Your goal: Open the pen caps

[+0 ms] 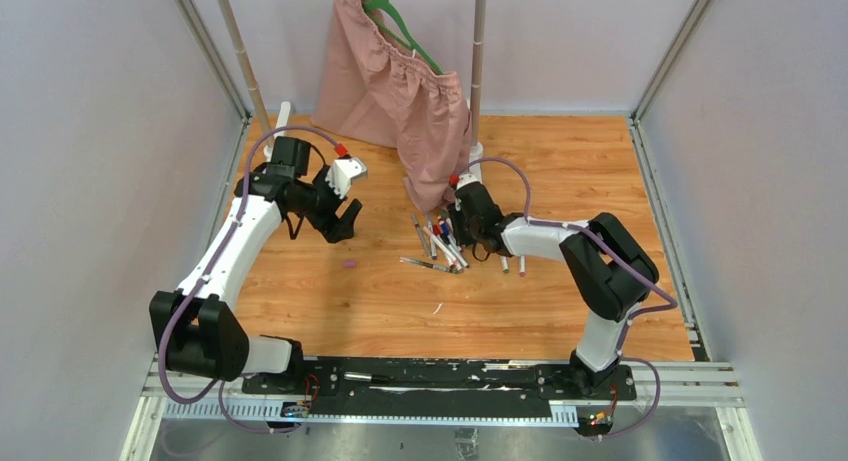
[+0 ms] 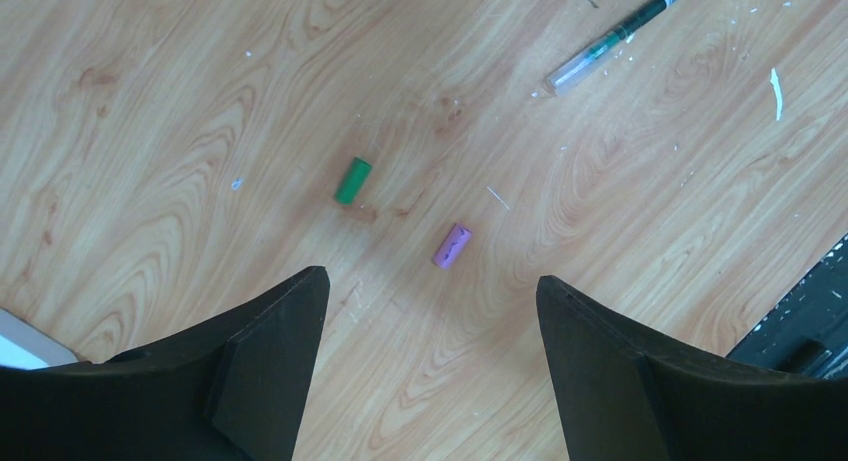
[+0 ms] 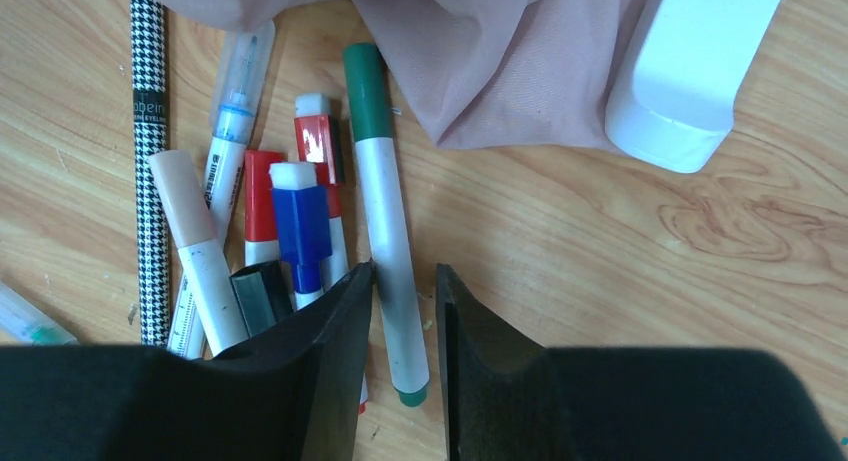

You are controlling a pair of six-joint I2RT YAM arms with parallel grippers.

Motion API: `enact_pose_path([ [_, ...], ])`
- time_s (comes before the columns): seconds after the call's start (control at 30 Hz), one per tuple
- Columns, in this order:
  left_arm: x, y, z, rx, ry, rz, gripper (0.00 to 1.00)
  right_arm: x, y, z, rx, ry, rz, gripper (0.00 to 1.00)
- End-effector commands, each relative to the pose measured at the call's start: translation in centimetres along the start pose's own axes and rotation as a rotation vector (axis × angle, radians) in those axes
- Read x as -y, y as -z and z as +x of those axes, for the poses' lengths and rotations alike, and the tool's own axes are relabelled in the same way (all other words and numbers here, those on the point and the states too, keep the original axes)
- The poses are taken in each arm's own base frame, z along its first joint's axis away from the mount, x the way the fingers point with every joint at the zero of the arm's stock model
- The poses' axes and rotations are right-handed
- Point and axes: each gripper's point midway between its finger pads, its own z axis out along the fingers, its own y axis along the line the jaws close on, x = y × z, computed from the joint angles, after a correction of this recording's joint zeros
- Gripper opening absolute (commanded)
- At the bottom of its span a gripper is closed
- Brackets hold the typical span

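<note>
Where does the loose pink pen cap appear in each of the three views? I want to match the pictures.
Top external: the pink cap lies alone on the wood, left of the pen pile, below the left gripper.
Left wrist: centre of the picture, right of a green cap.
Right wrist: not in it.
Shared landmark: the wooden table, seen in all views.
</note>
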Motion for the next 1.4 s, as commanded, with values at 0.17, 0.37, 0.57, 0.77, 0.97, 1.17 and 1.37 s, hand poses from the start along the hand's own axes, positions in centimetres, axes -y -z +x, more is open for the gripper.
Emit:
enact_pose_path([
  [0.17, 1.0, 0.3, 0.0, 0.026, 0.017, 0.034, 0.82, 0.3, 0.7, 2.2, -0.029, 0.111, 0.092, 0.21],
  [0.37, 2.5, 0.6, -0.4, 0.062, -0.030, 0.101, 0.84, 0.5, 4.0, 0.0, 0.043, 0.069, 0.099, 0.00],
  [0.57, 5.0, 1.5, -0.3, 0.053, -0.174, 0.163, 0.82, 0.1, 8.2, -1.9, 0.081, 0.039, 0.058, 0.00],
  [0.77, 8.3, 2.7, -0.6, 0.124, -0.323, 0.212, 0.81, -5.2, 13.2, -0.9, 0.039, 0.007, -0.283, 0.00],
  [0.97, 11.9, 4.2, -1.6, 0.211, -0.675, 0.226, 0.82, -10.7, 18.3, -1.0, -0.019, -0.025, -0.631, 0.00],
  [1.17, 13.3, 4.9, -3.0, 0.236, -0.961, 0.197, 0.80, -15.2, 20.6, -2.0, -0.117, -0.014, -0.822, 0.00],
  [1.37, 13.1, 4.6, -3.1, 0.195, -1.130, 0.158, 0.80, -18.9, 21.5, -3.2, -0.171, 0.002, -0.932, 0.00],
])
